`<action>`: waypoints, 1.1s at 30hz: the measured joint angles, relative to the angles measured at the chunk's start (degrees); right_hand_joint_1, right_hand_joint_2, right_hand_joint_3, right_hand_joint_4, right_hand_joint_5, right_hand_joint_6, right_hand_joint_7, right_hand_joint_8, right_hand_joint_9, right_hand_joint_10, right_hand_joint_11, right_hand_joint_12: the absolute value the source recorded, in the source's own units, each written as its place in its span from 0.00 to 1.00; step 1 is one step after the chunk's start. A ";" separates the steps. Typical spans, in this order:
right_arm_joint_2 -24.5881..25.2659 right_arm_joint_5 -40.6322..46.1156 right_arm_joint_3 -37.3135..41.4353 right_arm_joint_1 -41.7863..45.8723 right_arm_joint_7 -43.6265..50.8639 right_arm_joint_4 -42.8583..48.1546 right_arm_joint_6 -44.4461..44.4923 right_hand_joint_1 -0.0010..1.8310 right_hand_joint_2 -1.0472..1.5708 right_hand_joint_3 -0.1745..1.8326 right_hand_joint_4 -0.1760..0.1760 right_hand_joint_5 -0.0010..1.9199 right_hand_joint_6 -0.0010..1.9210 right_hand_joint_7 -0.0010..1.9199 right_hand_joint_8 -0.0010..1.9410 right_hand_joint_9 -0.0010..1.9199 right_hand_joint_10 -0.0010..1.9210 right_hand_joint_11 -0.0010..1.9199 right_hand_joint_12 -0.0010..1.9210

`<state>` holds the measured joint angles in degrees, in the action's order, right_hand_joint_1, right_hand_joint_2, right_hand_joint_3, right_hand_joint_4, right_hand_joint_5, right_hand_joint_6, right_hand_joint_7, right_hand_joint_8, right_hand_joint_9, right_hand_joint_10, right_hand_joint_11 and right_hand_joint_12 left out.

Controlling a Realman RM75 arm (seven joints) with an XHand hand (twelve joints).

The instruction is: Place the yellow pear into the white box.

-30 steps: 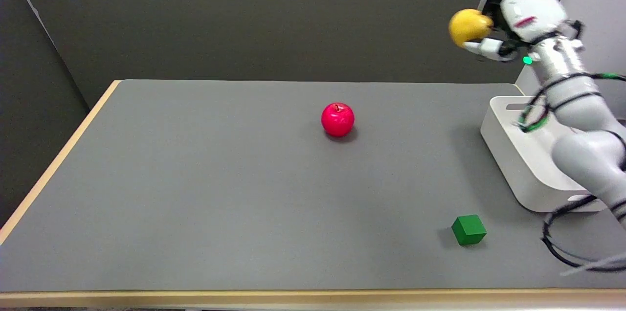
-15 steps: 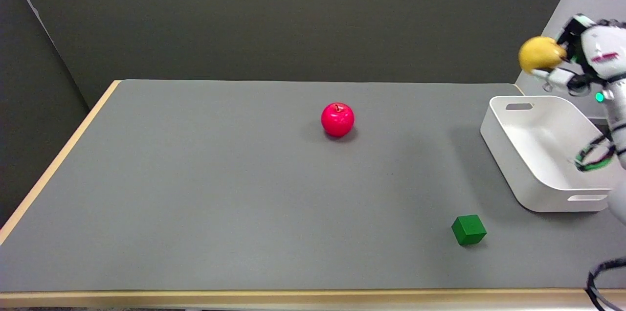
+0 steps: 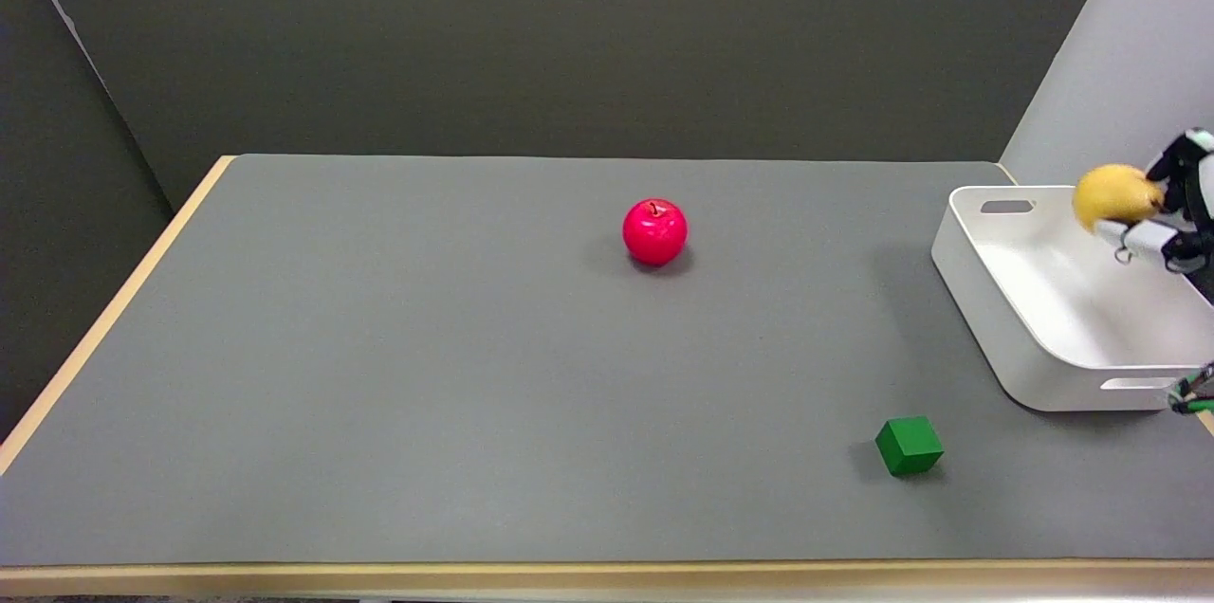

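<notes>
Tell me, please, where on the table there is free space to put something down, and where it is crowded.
Free: the grey table left of the red apple, and the strip between apple and green cube. Crowded: the right edge, where the right hand holds the yellow pear over the white box.

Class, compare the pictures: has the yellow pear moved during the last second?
Yes. The yellow pear, held by the right hand, has travelled right and down, and now hangs over the white box.

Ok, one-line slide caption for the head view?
Right hand holds the yellow pear over the white box.
</notes>
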<state>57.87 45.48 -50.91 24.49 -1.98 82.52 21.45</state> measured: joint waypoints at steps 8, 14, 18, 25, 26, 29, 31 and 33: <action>1.06 1.90 -1.39 2.75 0.11 -1.38 2.10 0.64 0.78 0.34 0.26 0.33 0.80 0.46 0.71 0.44 0.82 0.33 1.00; 0.94 2.71 -3.33 3.89 0.01 -1.41 3.36 0.63 0.85 0.20 0.22 0.28 0.82 0.43 0.75 0.41 0.82 0.14 1.00; 0.58 3.18 -4.83 4.19 -0.10 -1.33 4.23 0.42 0.69 0.56 0.65 0.16 0.42 0.27 0.41 0.28 0.61 0.00 0.94; -0.13 5.68 -8.12 4.37 -0.97 -1.11 6.13 0.26 0.66 0.60 0.68 0.07 0.21 0.08 0.14 0.08 0.33 0.01 0.68; -0.21 6.07 -8.57 4.38 -1.31 -1.11 6.38 0.26 0.65 0.60 0.69 0.06 0.20 0.06 0.11 0.07 0.32 0.01 0.65; -0.43 6.91 -9.60 4.38 -2.25 -1.11 7.08 0.25 0.65 0.60 0.69 0.05 0.20 0.05 0.07 0.04 0.30 0.00 0.62; -0.54 7.44 -10.22 4.39 -2.82 -1.12 7.53 0.25 0.65 0.59 0.69 0.04 0.19 0.03 0.06 0.03 0.29 0.00 0.60; -0.65 7.82 -10.78 4.39 -3.27 -1.14 7.97 0.26 0.65 0.60 0.68 0.03 0.17 0.01 0.06 0.02 0.27 0.00 0.56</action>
<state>57.23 53.30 -61.69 28.88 -5.24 81.38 29.42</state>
